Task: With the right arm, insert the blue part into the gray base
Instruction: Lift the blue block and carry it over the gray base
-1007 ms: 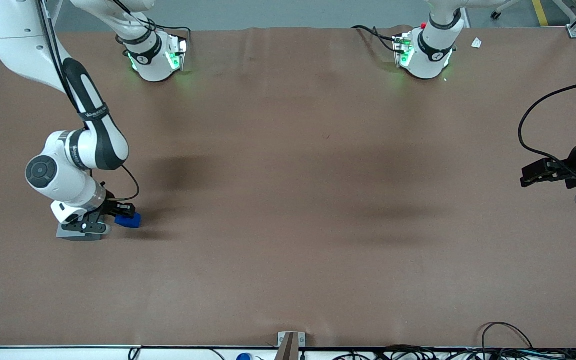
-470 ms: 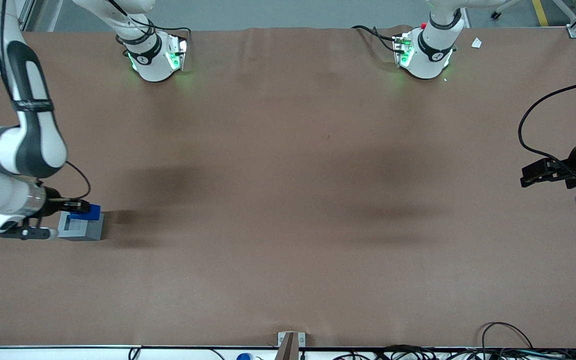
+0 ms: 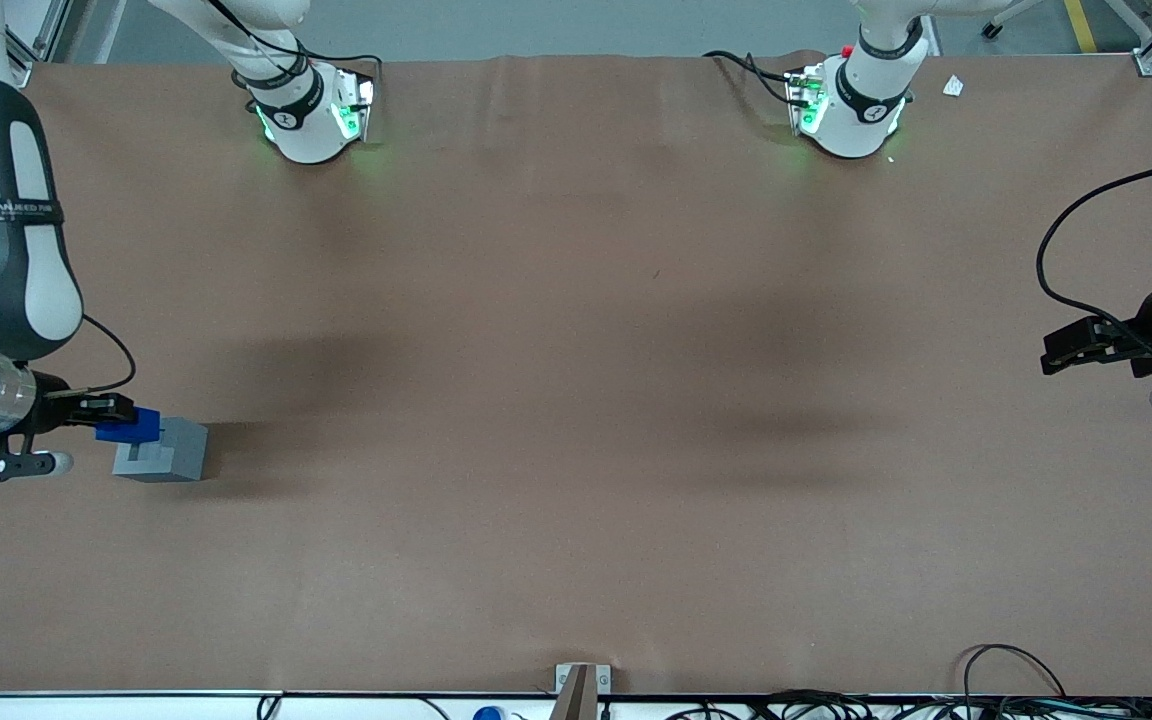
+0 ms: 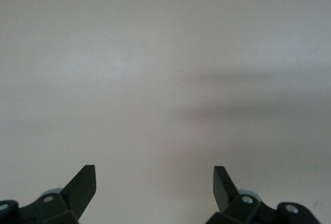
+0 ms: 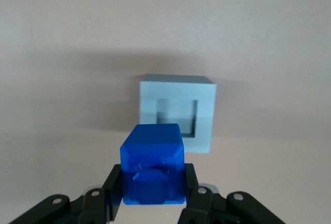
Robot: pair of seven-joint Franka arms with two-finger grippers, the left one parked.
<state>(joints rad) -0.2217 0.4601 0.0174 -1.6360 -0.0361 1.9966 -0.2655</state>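
My right gripper [image 3: 106,415] is shut on the blue part [image 3: 131,425] and holds it in the air at the working arm's end of the table. The blue part hangs over the edge of the gray base [image 3: 164,451], toward the working arm's side. In the right wrist view the blue part [image 5: 153,163] sits between my fingers [image 5: 115,185] with its raised stub facing the camera. The gray base [image 5: 177,111] stands on the table past it, its square socket open and empty.
The brown table [image 3: 576,400] spreads wide. Two arm bases [image 3: 311,110] [image 3: 851,105] stand at its edge farthest from the camera. The parked gripper [image 3: 1096,345] hangs at the parked arm's end. Cables [image 3: 1016,690] lie along the near edge.
My gripper carried the blue part from the parked-arm side of the gray base across its top, to over the working-arm edge. The arm swung outward. The base stayed put.
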